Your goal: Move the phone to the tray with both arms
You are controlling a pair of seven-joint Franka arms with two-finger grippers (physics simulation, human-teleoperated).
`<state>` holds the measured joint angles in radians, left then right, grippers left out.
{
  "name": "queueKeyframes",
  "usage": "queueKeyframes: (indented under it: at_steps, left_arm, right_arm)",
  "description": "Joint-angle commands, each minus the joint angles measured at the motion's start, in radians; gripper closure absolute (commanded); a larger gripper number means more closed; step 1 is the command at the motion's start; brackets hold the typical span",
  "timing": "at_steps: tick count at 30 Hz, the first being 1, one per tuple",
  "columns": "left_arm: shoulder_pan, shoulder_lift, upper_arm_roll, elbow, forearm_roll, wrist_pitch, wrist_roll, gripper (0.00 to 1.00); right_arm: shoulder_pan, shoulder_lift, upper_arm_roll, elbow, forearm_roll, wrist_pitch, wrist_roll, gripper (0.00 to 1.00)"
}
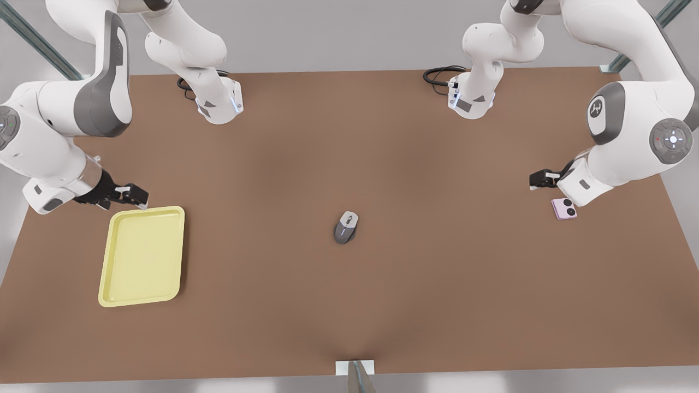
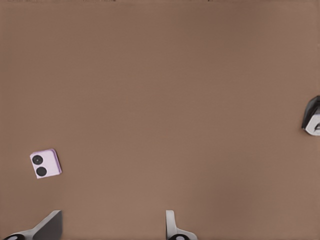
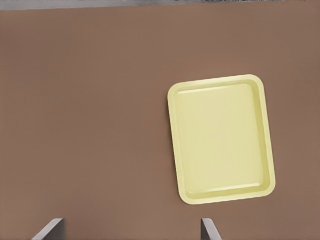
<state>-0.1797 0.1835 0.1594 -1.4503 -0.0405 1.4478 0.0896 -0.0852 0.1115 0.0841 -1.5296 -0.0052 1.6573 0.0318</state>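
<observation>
Lying flat on the brown table (image 1: 349, 305): the phone (image 1: 563, 208), camera circles up, at the front view's right.
Left gripper (image 1: 540, 179): held above the table near the phone, fingers (image 2: 172, 226) spread wide, nothing gripped.
Right gripper (image 1: 131, 195): held at the tray's (image 1: 143, 299) far edge, fingers (image 3: 209, 230) parted, nothing gripped.
Grey mouse (image 1: 345, 227): placed mid-table, well apart from phone and tray.

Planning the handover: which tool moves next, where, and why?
Probably the left tool, open beside the phone, should shift over it and descend. The phone lies flat on the table, ungrasped, far from the tray, with a mouse between. The right tool waits open by the tray.
</observation>
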Motion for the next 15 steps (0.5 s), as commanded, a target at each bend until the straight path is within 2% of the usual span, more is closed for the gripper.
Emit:
queueKeyframes:
  at_steps: [1,3,4,6,12,15]
  left_arm:
    - [0.0,-0.001,0.002,-0.001,0.004,0.006,0.013,0.0]
    - [0.049,0.019,0.014,-0.054,0.036,-0.058,0.01,0.0]
    - [0.129,0.031,0.029,-0.152,0.033,-0.002,0.019,0.0]
    - [0.247,0.091,0.029,-0.231,0.03,0.215,0.032,0.0]
    - [0.404,0.137,0.029,-0.579,0.034,0.795,0.285,0.0]
    - [0.502,0.229,0.029,-0.576,0.027,0.855,0.344,0.0]
  right_arm:
    - [0.001,-0.001,0.0,0.0,0.001,0.027,0.011,0.0]
    - [0.001,-0.001,0.0,0.0,0.001,0.027,0.011,0.0]
    - [0.001,-0.001,0.0,0.0,0.002,0.027,0.011,0.0]
    - [0.001,-0.001,0.0,0.002,0.002,0.027,0.01,0.0]
    - [-0.001,0.001,0.0,0.0,0.002,0.03,0.01,0.0]
    - [-0.001,0.007,0.0,0.0,0.001,0.035,0.01,0.0]
